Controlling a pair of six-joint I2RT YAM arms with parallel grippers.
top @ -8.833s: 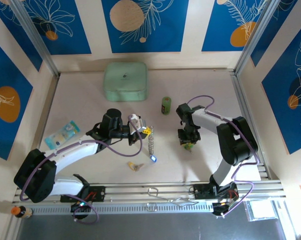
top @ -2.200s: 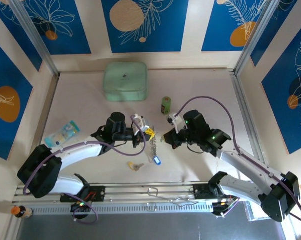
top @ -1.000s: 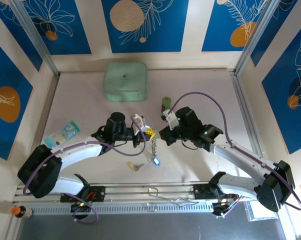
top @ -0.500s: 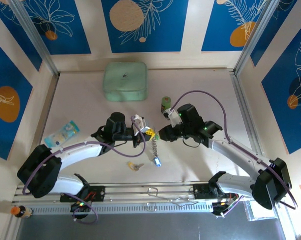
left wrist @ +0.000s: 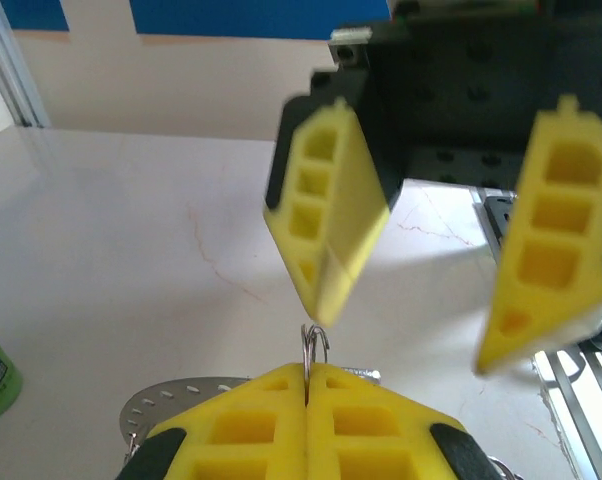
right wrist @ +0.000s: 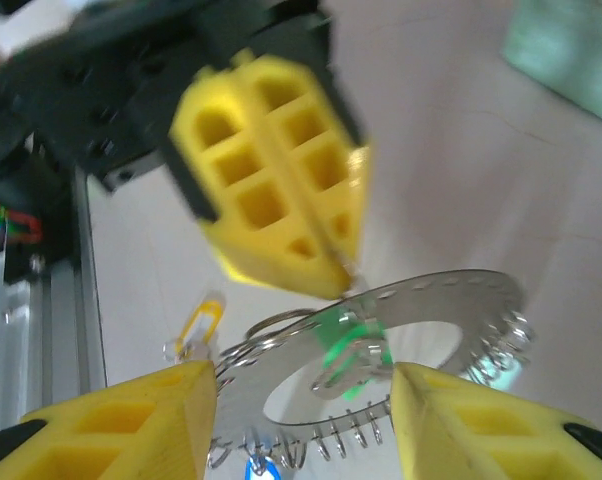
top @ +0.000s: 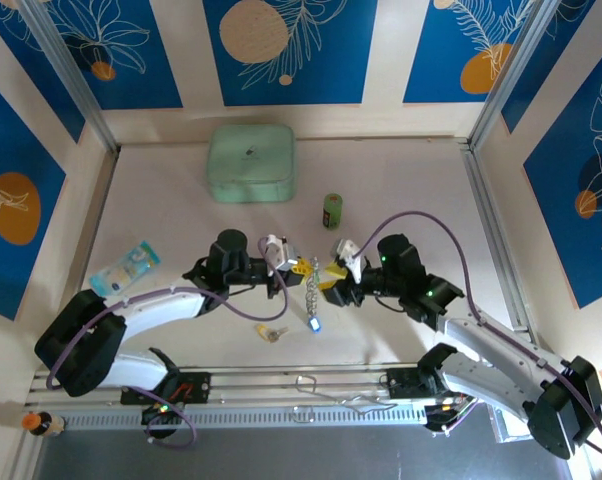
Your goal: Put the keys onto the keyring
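Top view, near to far.

- 7 o'clock corner, by the near rail: a small bottle (top: pixel 41 424).
- Near centre: one loose yellow key (top: pixel 271 332) lies flat on the tabletop (top: pixel 411 180), at about 7 o'clock from the grippers.
- Just at its 3 o'clock: a blue key (top: pixel 314 323) sits at the low end of the keyring (top: pixel 309 288). The keyring hangs edge-on between the two grippers, off the tabletop.
- Left arm: the left gripper (top: pixel 299 266) is clenched on the keyring's upper edge. In the left wrist view its yellow fingers are pressed flat together, with a wire loop of the ring pinched in the seam.
- Right arm: the right gripper (top: pixel 333 284) is released, with its fingers part open, and grasps nothing. It sits just at 3 o'clock of the ring. In the right wrist view its two fingers stand to either side, with the ring beyond them.
- A green key (right wrist: pixel 351 350) shows inside the ring's opening. I cannot tell whether it is threaded on.
- 9 o'clock, well apart: a blue-green packet (top: pixel 124 268) lies flat.
- 12 o'clock of the grippers: a green cylinder (top: pixel 332 210) stands upright.
- 11 o'clock, near the back wall: a mint-green box (top: pixel 251 162).
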